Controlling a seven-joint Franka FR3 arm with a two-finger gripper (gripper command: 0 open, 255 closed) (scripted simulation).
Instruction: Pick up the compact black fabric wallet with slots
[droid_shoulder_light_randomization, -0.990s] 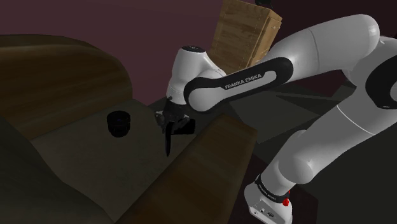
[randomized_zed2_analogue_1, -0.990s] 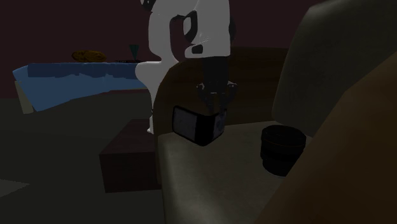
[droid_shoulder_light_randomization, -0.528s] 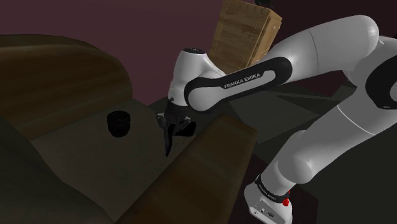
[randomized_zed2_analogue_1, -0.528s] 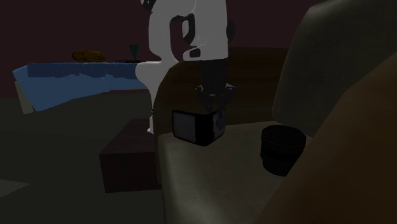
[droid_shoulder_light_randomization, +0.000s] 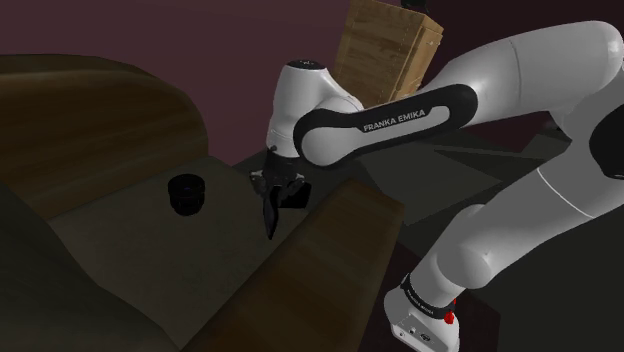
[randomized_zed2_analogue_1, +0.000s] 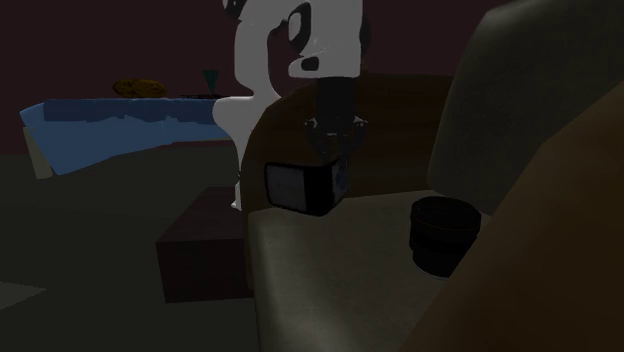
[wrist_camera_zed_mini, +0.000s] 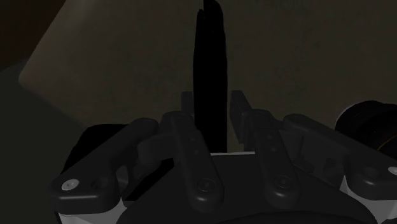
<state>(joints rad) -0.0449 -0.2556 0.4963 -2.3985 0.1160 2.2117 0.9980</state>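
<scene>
The black tool (wrist_camera_zed_mini: 210, 105) gripped the dark wallet (wrist_camera_zed_mini: 210, 63) upright between its fingers, near the edge of the sofa seat (randomized_zed2_analogue_1: 340, 270); a black round pot (randomized_zed2_analogue_1: 443, 232) stood apart.

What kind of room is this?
Probably a living room: a sofa with a brown armrest, a wooden crate nearby, and a blue-covered table farther off.

Surface: dark sofa seat cushion (randomized_zed2_analogue_1: 330, 285), also seen in the shoulder view (droid_shoulder_light_randomization: 140, 250).
On it: one black round pot (randomized_zed2_analogue_1: 443, 233) (droid_shoulder_light_randomization: 186, 193), standing upright.
</scene>
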